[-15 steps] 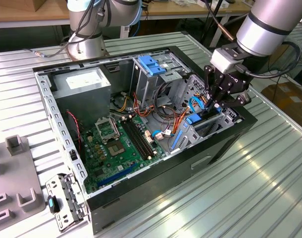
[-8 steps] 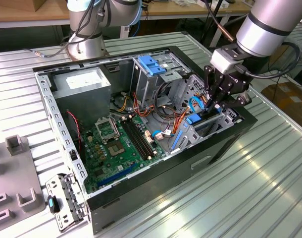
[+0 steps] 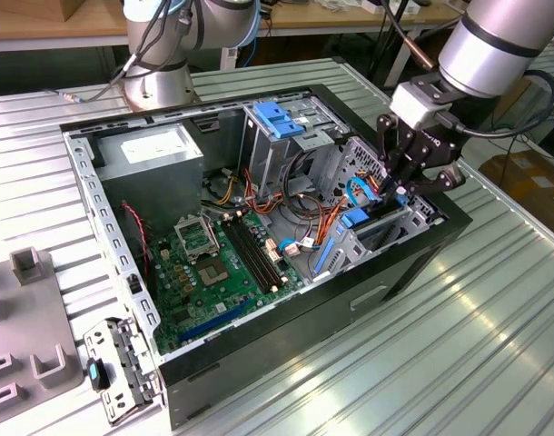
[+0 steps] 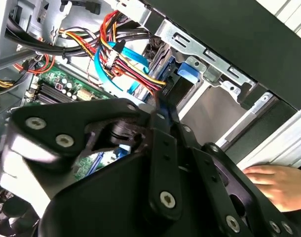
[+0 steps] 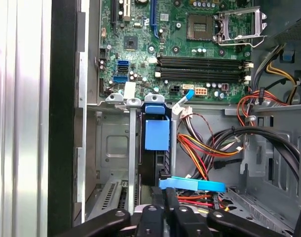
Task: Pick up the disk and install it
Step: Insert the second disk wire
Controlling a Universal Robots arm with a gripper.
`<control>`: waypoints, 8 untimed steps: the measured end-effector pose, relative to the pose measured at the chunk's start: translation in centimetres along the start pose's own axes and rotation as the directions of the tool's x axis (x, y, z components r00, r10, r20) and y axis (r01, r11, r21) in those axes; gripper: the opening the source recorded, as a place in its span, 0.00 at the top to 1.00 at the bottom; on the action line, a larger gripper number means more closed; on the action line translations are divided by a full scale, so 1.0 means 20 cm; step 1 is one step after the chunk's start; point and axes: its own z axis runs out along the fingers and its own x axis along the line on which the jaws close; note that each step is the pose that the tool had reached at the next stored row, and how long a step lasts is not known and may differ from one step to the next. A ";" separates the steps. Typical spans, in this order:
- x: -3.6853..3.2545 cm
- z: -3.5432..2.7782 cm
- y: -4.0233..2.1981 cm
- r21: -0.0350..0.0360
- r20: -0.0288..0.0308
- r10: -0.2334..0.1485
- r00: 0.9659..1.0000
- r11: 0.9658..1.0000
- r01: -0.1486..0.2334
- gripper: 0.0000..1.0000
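black claw [image 3: 406,182] pointing down into case [image 3: 413,263], part open at disk [image 5: 156,148].

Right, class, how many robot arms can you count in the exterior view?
2. One silver-grey robot arm stands behind the open black computer case, toward the exterior view's left; the second arm enters at the right, its black hand inside the case.

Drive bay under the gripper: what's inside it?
The disk stands on edge in the drive bay, its blue carrier tab facing out. The gripper is part open at its near edge, hiding that end; the bay's depths aren't visible.
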 end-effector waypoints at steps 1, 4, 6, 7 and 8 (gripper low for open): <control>0.000 -0.001 0.000 0.000 0.000 0.000 1.000 1.000 0.000 0.85; 0.000 -0.002 0.000 0.000 0.000 0.000 1.000 1.000 0.000 0.89; 0.000 -0.002 0.000 0.000 0.000 0.000 1.000 1.000 0.000 0.89; 0.000 -0.003 0.000 0.000 0.000 0.000 1.000 1.000 0.000 0.89; 0.000 -0.004 0.000 0.000 0.000 0.000 1.000 1.000 0.000 0.89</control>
